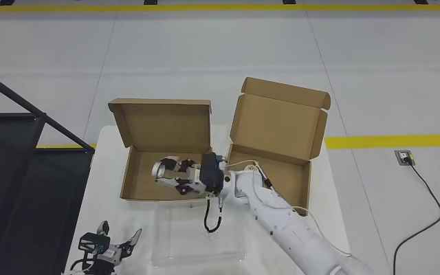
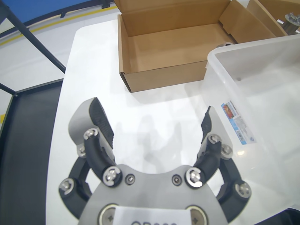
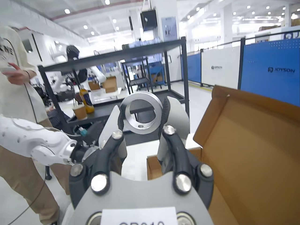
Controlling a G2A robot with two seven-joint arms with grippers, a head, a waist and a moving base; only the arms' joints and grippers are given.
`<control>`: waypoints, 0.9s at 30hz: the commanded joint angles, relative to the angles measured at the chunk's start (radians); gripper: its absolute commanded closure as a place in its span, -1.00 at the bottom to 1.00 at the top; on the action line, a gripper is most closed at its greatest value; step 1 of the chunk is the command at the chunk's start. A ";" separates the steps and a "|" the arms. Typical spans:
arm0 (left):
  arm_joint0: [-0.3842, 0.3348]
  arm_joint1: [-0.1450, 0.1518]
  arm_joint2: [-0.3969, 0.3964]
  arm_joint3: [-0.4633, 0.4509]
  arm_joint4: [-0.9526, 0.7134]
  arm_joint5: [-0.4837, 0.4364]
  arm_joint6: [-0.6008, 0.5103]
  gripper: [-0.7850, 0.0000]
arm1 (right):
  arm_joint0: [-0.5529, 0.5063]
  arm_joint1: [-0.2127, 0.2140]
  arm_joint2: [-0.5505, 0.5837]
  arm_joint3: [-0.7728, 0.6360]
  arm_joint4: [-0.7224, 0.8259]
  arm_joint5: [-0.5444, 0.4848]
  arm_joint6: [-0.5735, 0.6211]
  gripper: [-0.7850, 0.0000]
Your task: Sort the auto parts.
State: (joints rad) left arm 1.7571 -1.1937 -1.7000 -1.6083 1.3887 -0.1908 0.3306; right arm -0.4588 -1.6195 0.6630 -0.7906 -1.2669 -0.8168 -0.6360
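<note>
Right gripper (image 3: 143, 112): fingers clamped on either side of a silver machined metal ring (image 3: 133, 128), thick-walled, with a wide round bore and one small hole drilled in its flat face. It is held above the open brown cardboard box (image 1: 128, 172) at centre left of the top view. Left gripper (image 2: 151, 108): fingers spread wide with nothing between them, over the white table (image 2: 93, 59) at lower left of the top view, near the clear plastic bin (image 2: 222, 87).
</note>
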 commanded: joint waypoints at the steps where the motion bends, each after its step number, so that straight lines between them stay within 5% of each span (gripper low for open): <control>1: 0.001 0.000 -0.004 0.001 -0.006 -0.002 0.003 -1.00 | 0.032 -0.026 -0.021 0.032 0.031 0.043 0.118 1.00; 8: 0.008 0.000 -0.021 0.008 -0.029 -0.006 0.014 -1.00 | 0.125 -0.134 -0.094 0.144 0.160 0.199 0.540 1.00; 13: 0.012 -0.001 -0.028 0.013 -0.041 -0.010 0.018 -1.00 | 0.172 -0.205 -0.127 0.255 0.227 0.275 0.727 1.00; 27: 0.005 -0.002 -0.020 0.005 -0.029 -0.013 0.004 -1.00 | 0.188 -0.228 -0.122 0.310 0.277 0.238 0.737 1.00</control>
State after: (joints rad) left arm 1.7621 -1.1958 -1.7227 -1.6014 1.3555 -0.2060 0.3351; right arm -0.2704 -1.8476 0.5408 -0.4809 -0.9902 -0.5786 0.1006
